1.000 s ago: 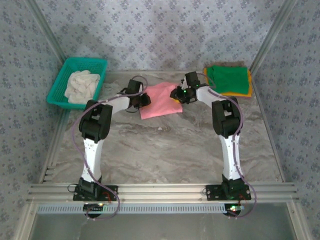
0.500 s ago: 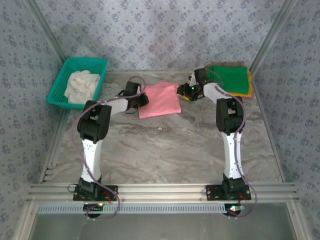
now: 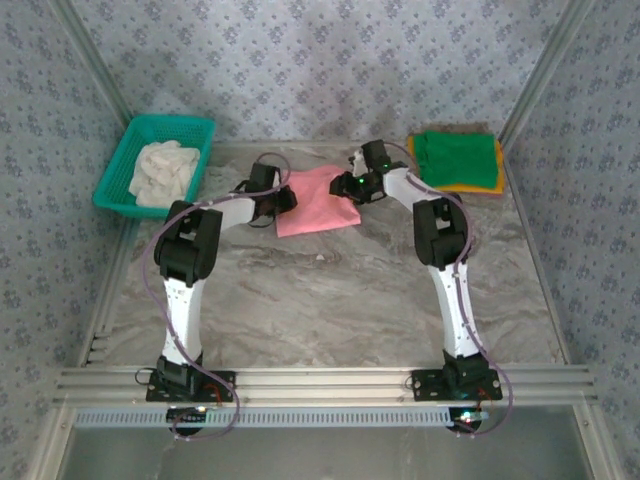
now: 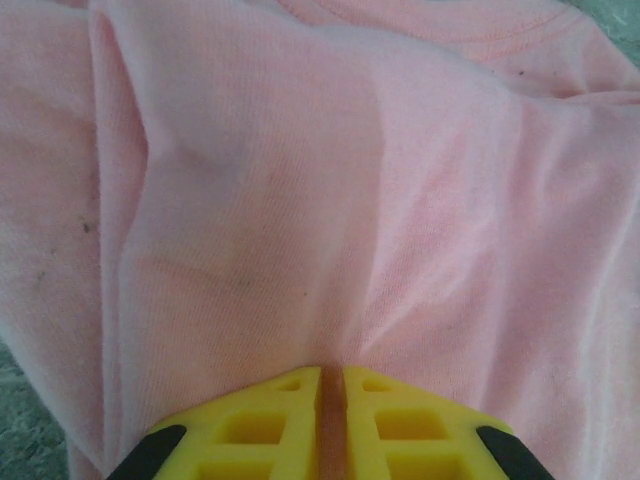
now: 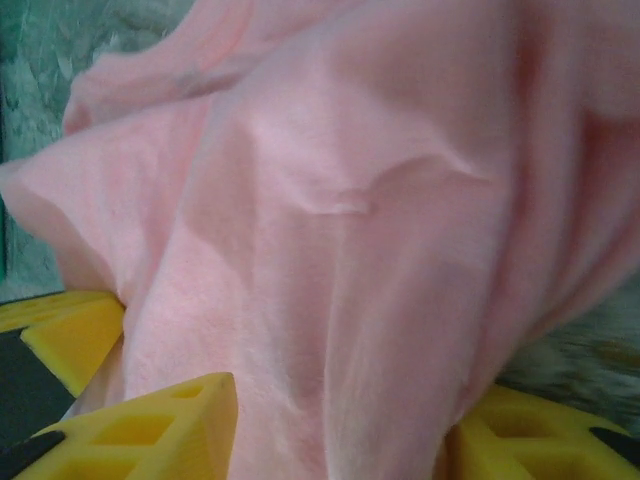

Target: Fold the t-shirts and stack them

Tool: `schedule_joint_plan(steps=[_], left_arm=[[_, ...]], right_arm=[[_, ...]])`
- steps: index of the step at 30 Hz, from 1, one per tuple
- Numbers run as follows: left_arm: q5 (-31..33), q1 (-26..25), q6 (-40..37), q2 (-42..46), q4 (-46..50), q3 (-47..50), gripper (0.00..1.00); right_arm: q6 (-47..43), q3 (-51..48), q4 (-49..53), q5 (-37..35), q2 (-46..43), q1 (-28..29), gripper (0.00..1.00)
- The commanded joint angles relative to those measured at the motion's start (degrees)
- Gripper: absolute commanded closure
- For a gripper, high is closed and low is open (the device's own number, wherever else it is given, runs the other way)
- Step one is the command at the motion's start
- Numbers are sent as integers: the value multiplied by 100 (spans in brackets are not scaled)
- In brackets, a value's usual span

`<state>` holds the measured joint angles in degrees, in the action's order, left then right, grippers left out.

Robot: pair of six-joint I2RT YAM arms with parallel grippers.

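On the worktop [image 3: 330, 290], the limp salmon-pink t-shirt [image 3: 318, 205] wants edge holds: left tool [image 4: 331, 385] pinches it; right tool [image 5: 340, 420] straddles its bunched edge, grip unclear.

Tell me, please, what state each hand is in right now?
Left hand: closed on the salmon-pink t-shirt.
Right hand: partly open, the same shirt's cloth between its fingers; whether it grips cannot be told.
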<state>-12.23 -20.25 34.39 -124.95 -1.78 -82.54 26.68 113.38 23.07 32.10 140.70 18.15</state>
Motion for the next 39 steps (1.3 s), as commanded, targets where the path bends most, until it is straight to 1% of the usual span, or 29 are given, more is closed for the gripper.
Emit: schedule_joint_plan(steps=[1,2,4,5,6,8,10,12,13,17,18,23,25,29,34,37,39], left_arm=[[-15,39,-20,-214,297,59,86],[-14,39,-28,-195,309,46,86],[-13,39,-21,-143,319,31,85],[-13,47,-20,-99,319,45,84],[-18,48,-27,-22,319,61,81],[-55,48,-38,175,293,124,61],[-134,63,-51,492,292,235,40],[-30,74,-92,933,323,448,29],[109,82,-129,1220,356,598,25],[709,157,-319,2287,540,1219,22],[817,170,-371,2540,585,1374,19],[1004,184,-430,3242,804,1962,18],[1038,179,-377,3439,772,2242,18],[1218,188,-358,3617,769,2540,18],[1273,189,-481,3602,890,2514,18],[1292,197,-504,3550,911,2482,18],[1271,197,-511,3506,941,2441,18]], right_arm=[[99,239,286,-158,229,183,64],[133,266,310,-201,239,181,72],[239,350,502,-343,233,143,91],[275,410,603,-416,236,103,99],[245,466,690,-465,220,54,100],[139,508,830,-670,118,-66,100],[-66,563,985,-829,-18,-209,100],[-336,665,1229,-1027,-131,-332,100],[-488,778,1438,-1137,-155,-399,100],[-1050,1177,1912,-1343,-209,-655,100],[-1195,1254,1965,-1399,-234,-719,100],[-1793,1830,2378,-1830,-262,-958,100],[-1925,2086,2507,-1859,-268,-1062,100],[-2217,2380,2624,-2100,-368,-1212,100],[-3189,2952,2863,-2349,-317,-1370,100],[-3595,3565,3158,-2671,-110,-1428,100],[-3770,3714,3170,-2841,-73,-1468,100]])
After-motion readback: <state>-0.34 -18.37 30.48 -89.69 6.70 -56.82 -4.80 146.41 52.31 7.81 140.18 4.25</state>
